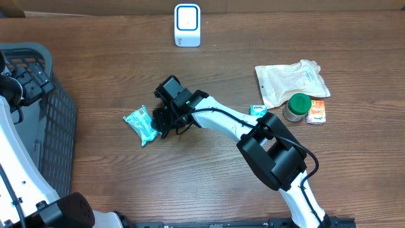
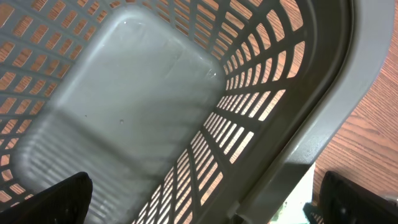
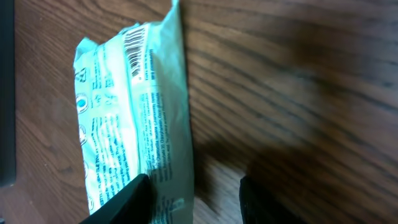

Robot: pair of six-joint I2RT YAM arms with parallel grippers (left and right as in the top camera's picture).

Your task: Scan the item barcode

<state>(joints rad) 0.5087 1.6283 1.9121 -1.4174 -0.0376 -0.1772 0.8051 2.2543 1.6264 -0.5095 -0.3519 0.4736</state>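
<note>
Right gripper (image 3: 193, 182): jaws partly open, straddling one long edge of the teal packet (image 3: 134, 112). One finger (image 3: 124, 199) overlaps the wrapper. The other stands over bare wood, and wood shows between it and the packet edge.

The teal packet lies flat on the table (image 1: 209, 63), nearer the robot than the white scanner (image 1: 187, 25) and slightly to its left. Its barcode (image 3: 135, 46) faces up at one end.

Left gripper (image 2: 204, 180): jaws wide and empty, above the grey basket (image 2: 292, 149), far left of the scanner.

To the scanner's right and nearer the robot lie a white pouch (image 1: 291, 81), a green-lidded jar (image 1: 297, 106) and an orange box (image 1: 316, 112).
</note>
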